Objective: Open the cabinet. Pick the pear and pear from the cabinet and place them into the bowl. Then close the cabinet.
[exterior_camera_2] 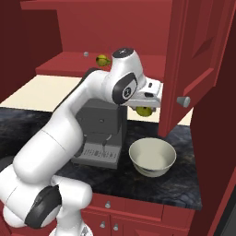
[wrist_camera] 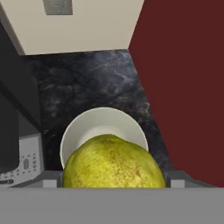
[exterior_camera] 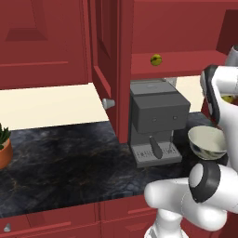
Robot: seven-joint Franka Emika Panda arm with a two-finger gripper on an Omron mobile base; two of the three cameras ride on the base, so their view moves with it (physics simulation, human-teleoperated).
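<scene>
One pear [wrist_camera: 113, 162] sits clamped in the end effector [exterior_camera_2: 145, 109], jaws spread wide around it, directly above the bowl [exterior_camera_2: 152, 157] on the tabletop [exterior_camera_2: 184, 179]. The second pear [exterior_camera: 156, 59] waits on the cabinet [exterior_camera: 109, 56] shelf. Released off-centre, it may bounce off the rim toward the coffee machine [exterior_camera: 155, 121].

Cabinet open, one pear aloft, bowl empty.
Held pear [wrist_camera: 113, 162] hangs above the cream bowl [exterior_camera_2: 152, 158]; second pear [exterior_camera: 156, 59] sits on the open cabinet's shelf [exterior_camera: 186, 62].
</scene>
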